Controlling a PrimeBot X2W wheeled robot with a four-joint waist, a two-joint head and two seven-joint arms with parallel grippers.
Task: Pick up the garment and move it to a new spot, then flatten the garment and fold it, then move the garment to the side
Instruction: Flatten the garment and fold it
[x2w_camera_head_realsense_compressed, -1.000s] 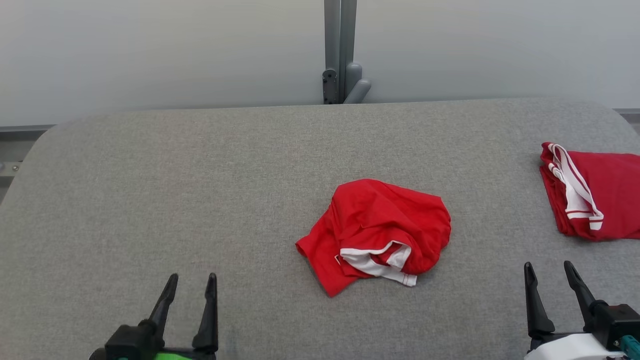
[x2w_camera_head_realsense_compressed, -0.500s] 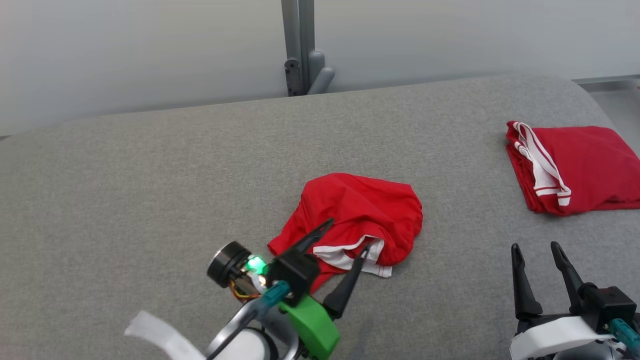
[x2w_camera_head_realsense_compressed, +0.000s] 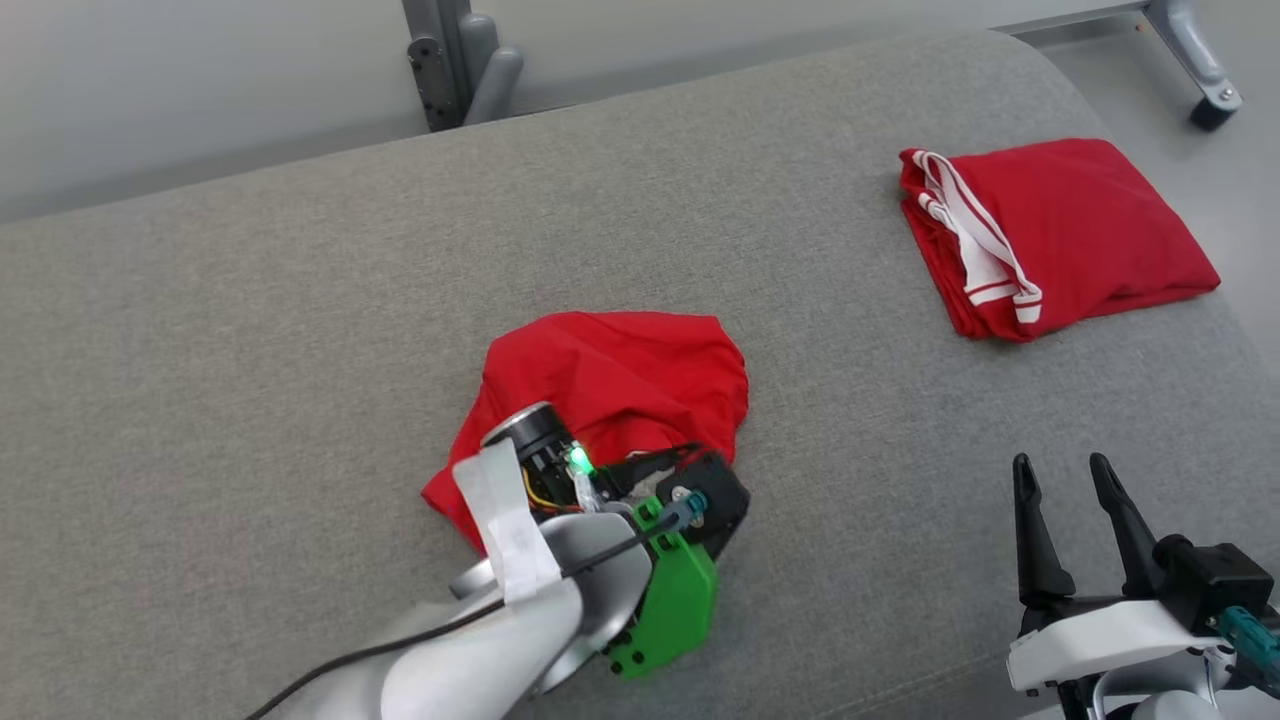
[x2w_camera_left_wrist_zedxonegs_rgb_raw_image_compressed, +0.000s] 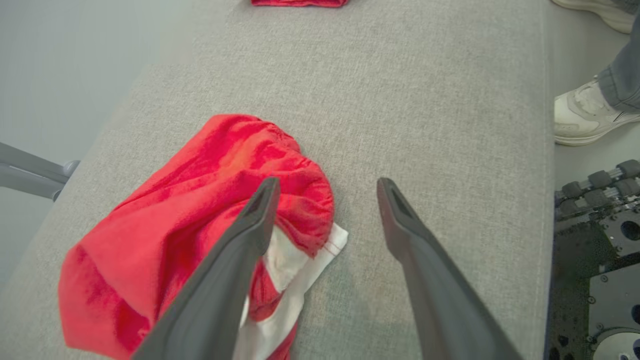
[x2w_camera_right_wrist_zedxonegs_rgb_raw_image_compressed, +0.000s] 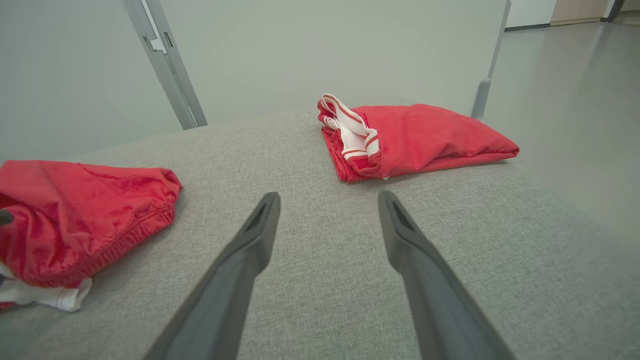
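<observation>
The garment (x2w_camera_head_realsense_compressed: 610, 385) is a crumpled red piece with white trim, lying in the middle of the grey padded table (x2w_camera_head_realsense_compressed: 250, 330). My left arm's wrist (x2w_camera_head_realsense_compressed: 600, 540) hangs over its near edge. In the left wrist view my left gripper (x2w_camera_left_wrist_zedxonegs_rgb_raw_image_compressed: 327, 185) is open. One of its fingers (x2w_camera_left_wrist_zedxonegs_rgb_raw_image_compressed: 240, 250) is over the garment (x2w_camera_left_wrist_zedxonegs_rgb_raw_image_compressed: 200, 200) and the other is over bare table. I cannot tell if it touches the cloth. My right gripper (x2w_camera_head_realsense_compressed: 1060, 465) stands open at the lower right, apart from the garment (x2w_camera_right_wrist_zedxonegs_rgb_raw_image_compressed: 75, 215), with nothing between its fingers (x2w_camera_right_wrist_zedxonegs_rgb_raw_image_compressed: 327, 195).
A second red garment (x2w_camera_head_realsense_compressed: 1060, 230), folded, lies at the table's far right (x2w_camera_right_wrist_zedxonegs_rgb_raw_image_compressed: 425, 137). A grey metal post (x2w_camera_head_realsense_compressed: 450, 60) stands behind the table and a caster leg (x2w_camera_head_realsense_compressed: 1200, 70) at the top right. A person's white shoe (x2w_camera_left_wrist_zedxonegs_rgb_raw_image_compressed: 585, 112) stands on the floor beside the table.
My left arm has swung from the lower left onto the garment's near edge, jaws still open. The head camera has turned, shifting the whole picture. The right gripper has moved a little.
</observation>
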